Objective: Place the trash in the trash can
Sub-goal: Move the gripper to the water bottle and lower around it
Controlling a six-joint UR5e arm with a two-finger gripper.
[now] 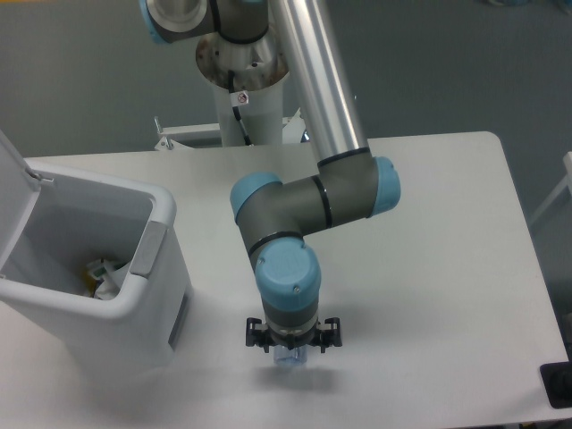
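My gripper [292, 354] points straight down, low over the front middle of the white table. Its fingers [253, 337] are spread to either side of the clear plastic bottle [290, 360], so it is open. Only a small clear-blue end of the bottle shows below the wrist; the rest is hidden under the arm. The white trash can [161, 219] stands at the left with its lid [12, 192] swung up. A crumpled wrapper [103, 273] lies inside it.
The arm's base column [243, 71] rises behind the table's far edge. A dark object [556, 384] sits at the front right corner. The trash can's grey panel [148, 248] faces the gripper, about a hand's width to its left.
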